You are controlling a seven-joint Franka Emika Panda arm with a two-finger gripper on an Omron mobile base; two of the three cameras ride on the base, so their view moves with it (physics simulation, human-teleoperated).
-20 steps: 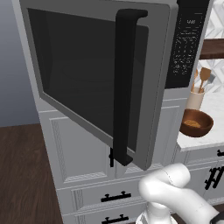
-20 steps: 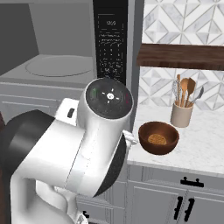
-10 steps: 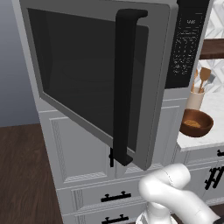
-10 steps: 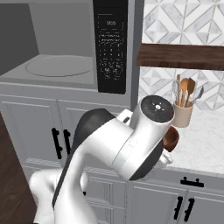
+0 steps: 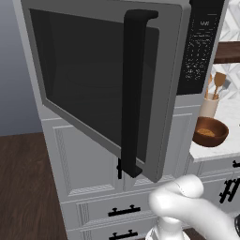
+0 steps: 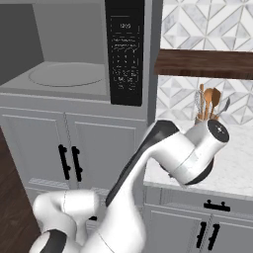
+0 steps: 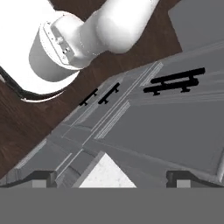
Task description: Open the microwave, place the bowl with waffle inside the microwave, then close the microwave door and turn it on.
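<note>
Left view shows the door swung open and the bowl on the bench; hand view shows the claw spread, empty.

The arm is glossy white, built of thick rounded segments that swell into bulbous joints. Dark grey to black bands mark the joints, one running up the back of the long link and one ringing the round end cap at centre right of the right base view. That cap carries a small white dot. The claw shows two small dark grey, blocky fingertips.
</note>
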